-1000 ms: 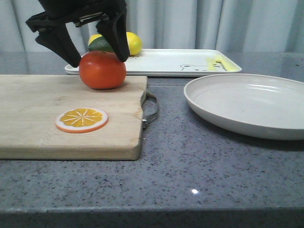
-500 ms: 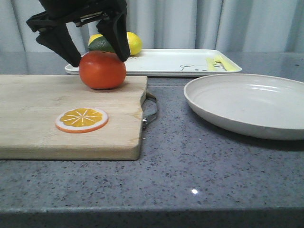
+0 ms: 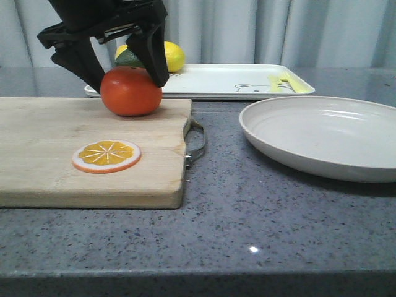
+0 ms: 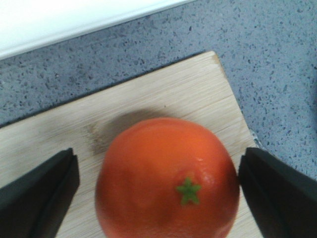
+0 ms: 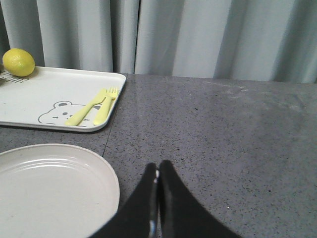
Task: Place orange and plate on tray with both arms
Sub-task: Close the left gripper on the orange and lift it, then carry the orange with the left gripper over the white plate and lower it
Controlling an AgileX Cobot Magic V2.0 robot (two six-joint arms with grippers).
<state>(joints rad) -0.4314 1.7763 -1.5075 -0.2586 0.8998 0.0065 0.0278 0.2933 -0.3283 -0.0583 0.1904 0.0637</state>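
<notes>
You have the grey speckled counter (image 3: pixel 260 216) running under everything, and on its left side the wooden cutting board (image 3: pixel 55 154) with a metal handle (image 3: pixel 197 143) at its right end. Behind the board, at the back of the counter, sits the tray (image 3: pixel 216 80) with its bear outline; a yellow lemon (image 3: pixel 172 55) and a darker green fruit (image 3: pixel 131 59) lie at its left end, and a pale yellow fork and knife (image 5: pixel 94 106) lie beside the bear. To your right the plate (image 3: pixel 322 136) rests on the counter, in front of the tray and apart from the board. The left gripper (image 3: pixel 124 77) hangs over the far part of the board, its fingers (image 4: pixel 39 193) spread, one on each side of the orange (image 3: pixel 131 91); the wrist view shows a narrow gap on the left side only. The orange sits on the board, green stem mark up. An orange slice disc (image 3: pixel 106 156) lies flat nearer you. The right gripper (image 5: pixel 157 181) is pressed together, above bare counter just beside the plate's rim
</notes>
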